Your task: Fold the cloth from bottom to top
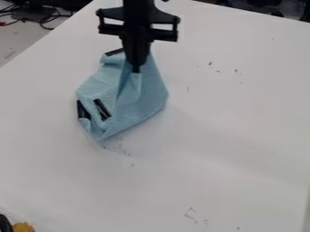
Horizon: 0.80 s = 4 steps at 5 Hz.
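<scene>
So in the camera view the pincer hangs down from the top edge, left of the middle, and it looks clenched on the cloth. The folds all run up and bunch together right at its tip, so I'd call that a proper grip and not just a touch.

The cloth is light blue and sits on the white surface, upper left of centre. It's pulled into a peak under the pincer, with the rest spreading down to a pointy corner nearest the camera. A few black strips show on it, two on the left side and one near the top.

My read: this is the carry-over part of the fold, with the gripped bit lifted just above the rest. Next move is probably to lower it, lay it flat along the top edge, then let go and back straight up. Let go too high and it'll likely just crumple into a heap.
</scene>
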Each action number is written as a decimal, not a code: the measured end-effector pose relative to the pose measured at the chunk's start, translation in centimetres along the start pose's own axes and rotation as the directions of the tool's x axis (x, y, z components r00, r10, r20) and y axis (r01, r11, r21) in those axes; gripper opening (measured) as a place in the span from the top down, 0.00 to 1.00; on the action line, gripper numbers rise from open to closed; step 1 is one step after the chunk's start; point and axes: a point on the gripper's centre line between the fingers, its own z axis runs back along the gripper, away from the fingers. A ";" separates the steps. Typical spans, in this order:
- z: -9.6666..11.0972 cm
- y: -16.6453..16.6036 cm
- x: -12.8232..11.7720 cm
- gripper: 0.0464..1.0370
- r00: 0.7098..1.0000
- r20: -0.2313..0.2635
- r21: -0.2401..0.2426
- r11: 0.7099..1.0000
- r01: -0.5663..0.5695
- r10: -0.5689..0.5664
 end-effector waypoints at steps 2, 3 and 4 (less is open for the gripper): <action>-2.3 4.2 4.4 0.96 0.999 0.023 0.052 0.998 -0.032 0.031; -4.5 5.7 6.0 0.96 1.000 0.006 0.053 0.998 -0.030 0.029; -5.7 6.3 5.7 0.96 0.999 0.030 0.029 0.999 -0.042 0.042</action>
